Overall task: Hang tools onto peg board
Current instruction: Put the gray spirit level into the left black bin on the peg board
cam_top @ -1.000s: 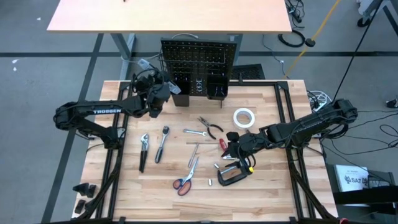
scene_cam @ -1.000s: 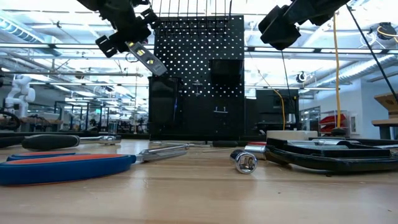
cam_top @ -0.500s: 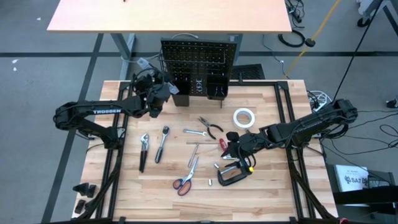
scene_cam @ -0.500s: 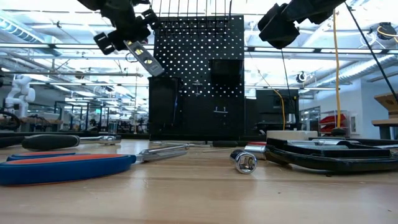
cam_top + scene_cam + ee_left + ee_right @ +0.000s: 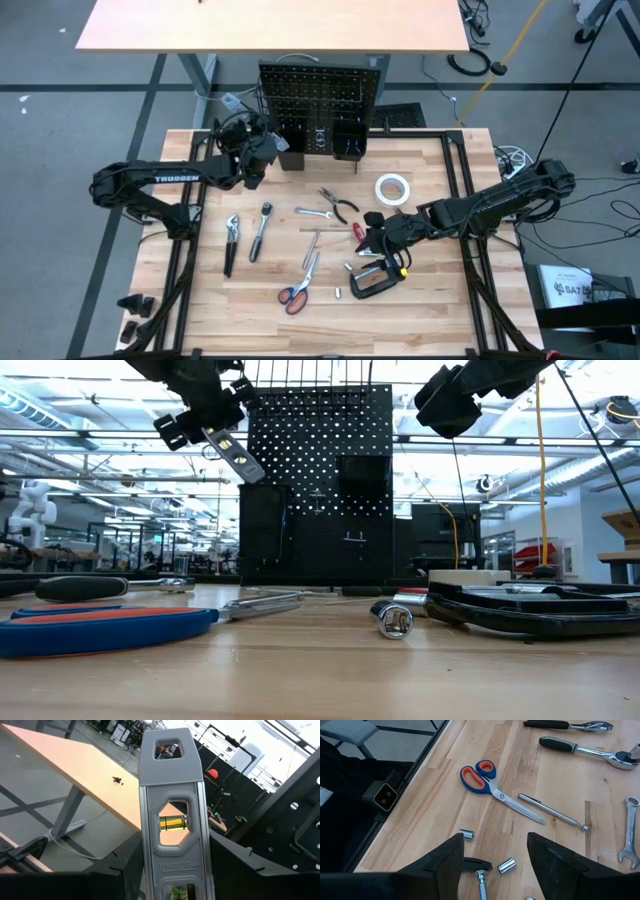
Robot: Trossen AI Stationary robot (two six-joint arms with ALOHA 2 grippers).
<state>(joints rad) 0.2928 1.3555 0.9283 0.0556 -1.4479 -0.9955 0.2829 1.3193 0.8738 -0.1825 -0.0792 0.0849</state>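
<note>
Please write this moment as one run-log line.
left gripper: holds grey level, raised beside peg board | right gripper: open, above C-clamp | scissors: on table

You are looking straight down on the whole table (image 5: pixel 420 290) in the high view. The low view is sitting at tabletop height, facing the peg board (image 5: pixel 318 480). The 2 wrist views are looking close: left along a grey level (image 5: pixel 172 820), right onto scissors (image 5: pixel 492 787), which the high view is sharing.
</note>
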